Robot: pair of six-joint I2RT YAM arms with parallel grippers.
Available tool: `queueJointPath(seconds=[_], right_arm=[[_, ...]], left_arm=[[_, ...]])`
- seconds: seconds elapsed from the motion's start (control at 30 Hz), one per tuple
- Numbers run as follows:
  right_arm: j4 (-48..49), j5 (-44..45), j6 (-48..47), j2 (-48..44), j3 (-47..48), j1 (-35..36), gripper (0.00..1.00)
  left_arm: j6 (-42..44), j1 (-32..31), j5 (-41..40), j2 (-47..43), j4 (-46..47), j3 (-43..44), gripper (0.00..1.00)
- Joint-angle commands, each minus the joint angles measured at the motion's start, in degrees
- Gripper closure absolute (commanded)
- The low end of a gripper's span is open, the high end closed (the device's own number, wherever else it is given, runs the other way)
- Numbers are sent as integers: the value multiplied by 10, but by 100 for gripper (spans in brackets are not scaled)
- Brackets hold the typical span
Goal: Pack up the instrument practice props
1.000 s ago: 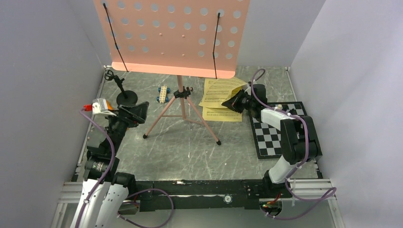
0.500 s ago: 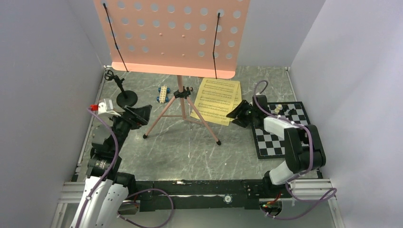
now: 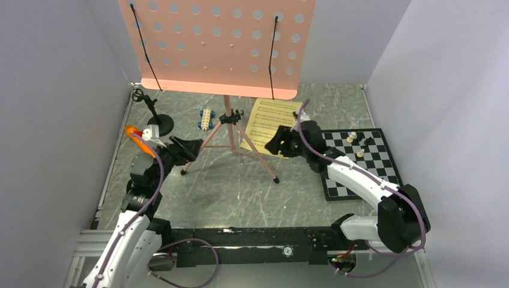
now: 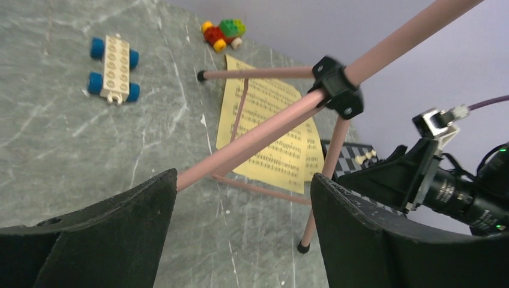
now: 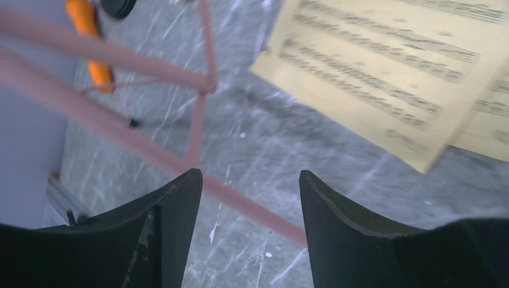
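The tall pink perforated music stand (image 3: 222, 48) rises on its tripod (image 3: 231, 135) at mid-table. Yellow sheet-music pages (image 3: 267, 123) lie flat just right of it, also in the right wrist view (image 5: 384, 72). The small black mic stand (image 3: 159, 124) is at the back left. My left gripper (image 3: 189, 147) is open beside the tripod's left leg; that leg (image 4: 264, 135) runs past its left finger, ungripped. My right gripper (image 3: 275, 146) is open and empty near the right leg (image 5: 252, 207). I cannot identify the orange piece (image 3: 139, 141) by my left wrist.
A black-and-white chessboard (image 3: 360, 171) with a few pieces lies at the right. A white block car with blue wheels (image 3: 206, 119) sits behind the tripod, and a colourful one (image 4: 223, 34) further back. Grey walls close in three sides.
My right gripper opened and let go of the yellow pages, which now lie flat, then swung left toward the tripod. My left gripper moved right toward the tripod's left leg.
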Motion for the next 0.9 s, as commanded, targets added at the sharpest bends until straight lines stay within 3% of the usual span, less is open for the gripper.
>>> queueJointPath(seconds=[0.0,0.13,0.43,0.6,0.87], right_arm=[[86,49,-90,10,18,69,35],[134,58,-128,23,8,104,33],[144,78,-187,83,0,150,33],[155,94,-194,92,-17,184,50],[167,126,-182,74,-47,248,66]], left_arm=[[7,-11,57,31,109,-21,15],[29,-28,40,22,98,-20,15],[38,-36,27,10,77,-24,13],[37,-39,28,21,82,-16,13],[38,-43,18,27,87,1,13]])
